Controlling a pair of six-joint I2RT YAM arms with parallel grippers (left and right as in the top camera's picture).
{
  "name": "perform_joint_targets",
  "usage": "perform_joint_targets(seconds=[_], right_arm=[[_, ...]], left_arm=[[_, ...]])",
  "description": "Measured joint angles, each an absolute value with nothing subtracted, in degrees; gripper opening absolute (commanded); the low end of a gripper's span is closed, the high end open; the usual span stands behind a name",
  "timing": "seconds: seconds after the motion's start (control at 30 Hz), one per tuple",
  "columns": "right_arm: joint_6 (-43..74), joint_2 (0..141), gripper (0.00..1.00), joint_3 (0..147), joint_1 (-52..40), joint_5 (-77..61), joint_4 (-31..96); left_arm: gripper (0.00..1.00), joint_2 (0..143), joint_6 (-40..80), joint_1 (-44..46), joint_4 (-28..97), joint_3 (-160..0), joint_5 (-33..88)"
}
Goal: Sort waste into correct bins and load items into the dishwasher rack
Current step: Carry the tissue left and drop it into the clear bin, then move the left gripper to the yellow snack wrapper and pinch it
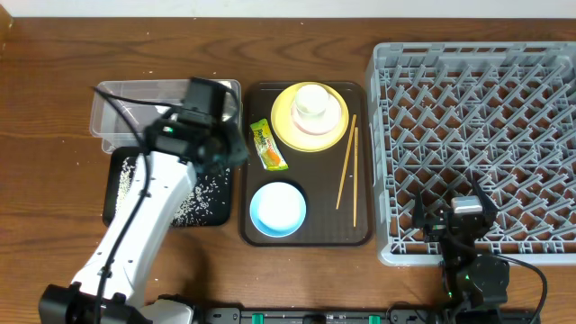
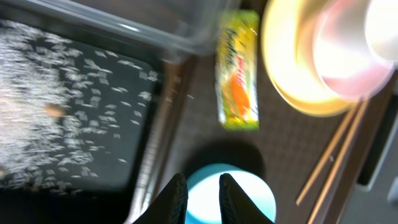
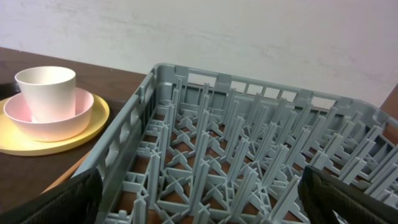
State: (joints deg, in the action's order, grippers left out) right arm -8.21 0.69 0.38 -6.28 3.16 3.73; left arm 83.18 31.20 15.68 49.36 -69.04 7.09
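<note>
My left gripper hangs above the seam between the black tray and the brown serving tray, jaws shut to a thin gap with nothing in them. White rice grains lie scattered in the black tray. The clear tub sits behind it. A green-yellow-orange wrapper lies on the serving tray beside the yellow plate, which carries a white cup. The blue bowl and the chopsticks rest there too. My right gripper stands open over the grey rack's near edge.
The dark brown serving tray lies between the bins and the rack. My left arm crosses over the black tray from the front left. The cup stands in a pale pink bowl on the plate. Bare wooden table runs along the back.
</note>
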Motion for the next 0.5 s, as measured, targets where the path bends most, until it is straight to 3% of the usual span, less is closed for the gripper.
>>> perform_joint_targets(seconds=[0.1,0.23,0.5], right_arm=[[-8.2,0.7,0.99,0.4,-6.3,3.2,3.7],[-8.2,0.7,0.99,0.4,-6.3,3.2,3.7],[-8.2,0.7,0.99,0.4,-6.3,3.2,3.7]], left_arm=[[0.23,83.6,31.2,19.1,47.7,-67.8,5.7],[0.33,85.8,31.1,22.7,44.3,-66.8,3.6],[0.40,92.0,31.1,25.6,37.3,-66.2,0.9]])
